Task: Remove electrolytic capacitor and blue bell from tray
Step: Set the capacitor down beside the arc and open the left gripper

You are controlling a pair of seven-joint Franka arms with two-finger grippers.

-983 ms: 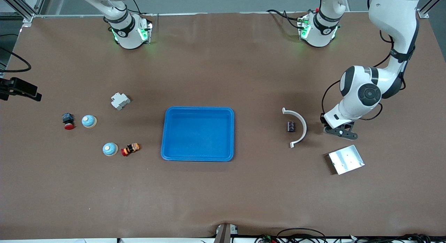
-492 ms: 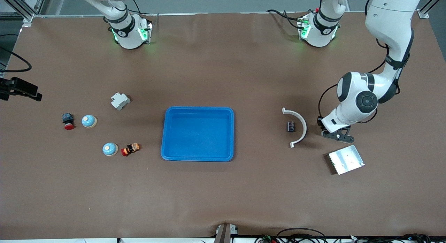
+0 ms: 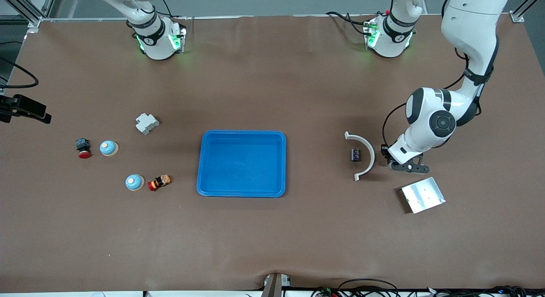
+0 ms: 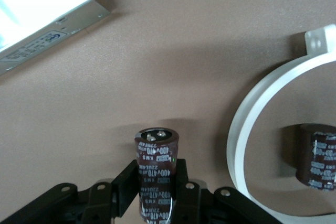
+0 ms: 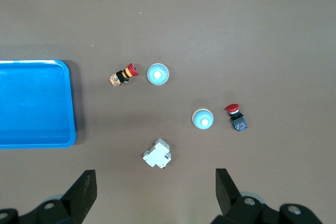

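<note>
Electrolytic capacitor (image 4: pixel 156 174) gripped in left hand (image 4: pixel 155 192).

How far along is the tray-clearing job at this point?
Done: the blue tray is empty, and two blue bells sit on the table toward the right arm's end. In hand: the left gripper grips a capacitor beside the white arc. Left: release it. The right gripper waits, open.

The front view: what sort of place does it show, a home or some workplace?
Most likely a robotics lab bench, not a home: two white robot arms are bolted along a brown-covered table, an aluminium frame stands at its corner, and small industrial parts lie around a blue tray, such as a capacitor and a metal plate.
</note>
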